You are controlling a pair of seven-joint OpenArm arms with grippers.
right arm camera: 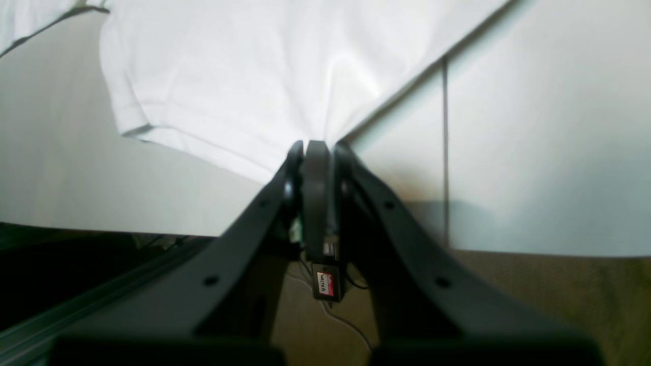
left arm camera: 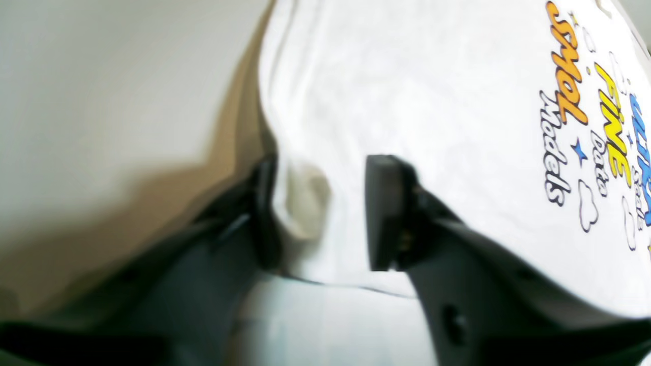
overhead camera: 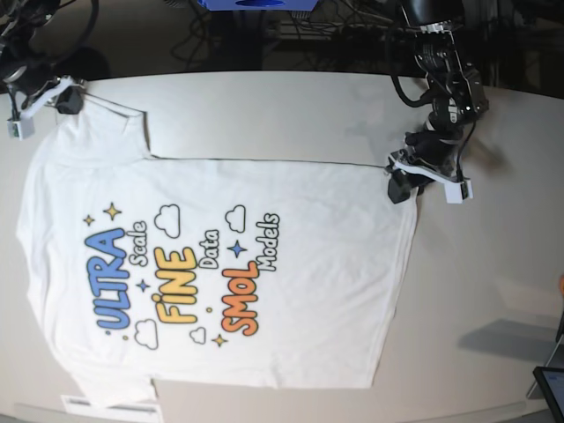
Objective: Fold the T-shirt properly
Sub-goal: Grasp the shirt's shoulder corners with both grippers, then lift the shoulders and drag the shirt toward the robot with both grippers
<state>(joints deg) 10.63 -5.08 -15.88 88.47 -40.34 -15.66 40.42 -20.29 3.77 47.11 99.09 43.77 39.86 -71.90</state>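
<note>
We see the T-shirt spread flat, print side up, over most of the pale surface. In the base view its collar end lies toward that view's left and its hem toward the right, with one sleeve reaching up to the far left corner and the other down at the near edge. The print reads "ULTRA" in blue, "FINE" in yellow and "SMOL" in orange, with small black script words, clouds and stars around them.

At the far hem corner we find the left tool, its two dark jaws standing on either side of a bunched fold of the white cloth. In the left wrist view one jaw presses the fabric's edge and the other rests on top of the shirt, with a visible gap of cloth between them, so they have not clamped it yet. The printed lettering runs along that view's right side.

At the far sleeve we see the right tool, and its wrist view shows the jaws closed tight together on the white fabric, which fans out taut from the pinch. The sleeve's stitched hem lies to the left of the jaws in that view, and a seam in the surface runs to their right.
</note>
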